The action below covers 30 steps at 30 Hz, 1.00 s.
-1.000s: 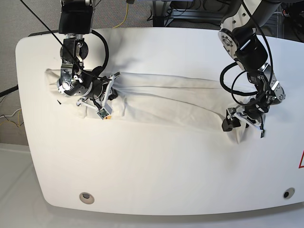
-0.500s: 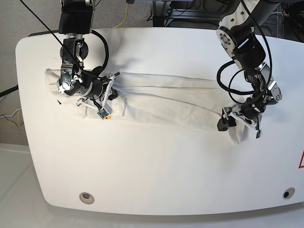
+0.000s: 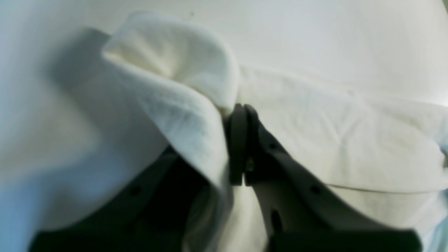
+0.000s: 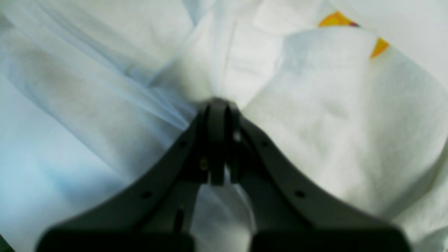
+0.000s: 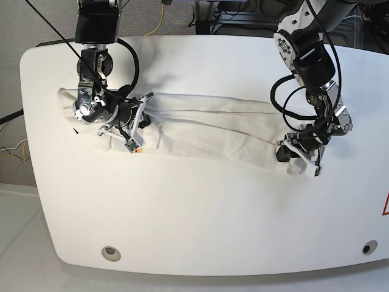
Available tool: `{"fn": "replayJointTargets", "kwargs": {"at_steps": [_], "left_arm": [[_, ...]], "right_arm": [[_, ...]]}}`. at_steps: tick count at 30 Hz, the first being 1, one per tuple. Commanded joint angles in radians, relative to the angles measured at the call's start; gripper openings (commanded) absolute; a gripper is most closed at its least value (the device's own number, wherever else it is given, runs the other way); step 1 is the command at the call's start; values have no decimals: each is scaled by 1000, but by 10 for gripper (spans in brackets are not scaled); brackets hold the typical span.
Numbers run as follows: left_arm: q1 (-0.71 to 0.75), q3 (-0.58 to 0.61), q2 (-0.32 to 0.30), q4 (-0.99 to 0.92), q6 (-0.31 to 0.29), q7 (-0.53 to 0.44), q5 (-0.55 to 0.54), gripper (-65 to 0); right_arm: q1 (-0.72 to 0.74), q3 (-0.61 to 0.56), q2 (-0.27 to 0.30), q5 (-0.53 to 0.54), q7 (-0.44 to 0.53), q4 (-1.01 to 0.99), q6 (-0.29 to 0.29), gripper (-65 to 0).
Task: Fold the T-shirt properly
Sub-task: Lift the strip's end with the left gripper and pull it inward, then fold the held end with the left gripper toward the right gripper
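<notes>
While the white bench (image 5: pixel 194 225) filled most of the base view, the T-shirt (image 5: pixel 206 128) lay on its far half as a long, narrow, wrinkled band that went from one side of the bench to the other, with both ends under the arms. On the right side of that view the left gripper (image 5: pixel 298 153) was low at one end of the band, and the left wrist view showed its dark jaws pressed together on a raised fold of the white cloth (image 3: pixel 182 105), which bulged up beside them; the rest of the cloth was spread flat behind. On the left side of the base view the right gripper (image 5: pixel 124 131) was at the other end of the band, where the cloth was bunched around it. From the right wrist camera its jaws looked closed on a gathered fold of the shirt, with creases running away from the tips. A small yellow and orange piece of the print (image 4: pixel 350 28) was visible on the cloth near the top of that view, partly covered by another fold.
</notes>
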Motion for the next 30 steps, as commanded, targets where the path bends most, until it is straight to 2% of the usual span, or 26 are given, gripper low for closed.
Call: {"fn": "replayJointTargets", "kwargs": {"at_steps": [1, 11, 15, 22, 30], "left_arm": [[7, 7, 12, -11, 10, 90, 74, -603], [-11, 9, 12, 9, 10, 98, 74, -605], [-28, 9, 17, 43, 10, 135, 74, -603], [-58, 12, 78, 127, 10, 181, 80, -603], [-55, 88, 166, 233, 10, 230, 74, -603]], "right_arm": [[-4, 2, 11, -69, -69, -8, -7, -646], [-4, 4, 11, -69, -69, -8, -7, -646], [-4, 4, 11, -69, -69, -8, -7, -646], [-4, 4, 11, -69, -69, -8, -7, -646], [-4, 4, 11, -69, -69, -8, -7, -646]]}}
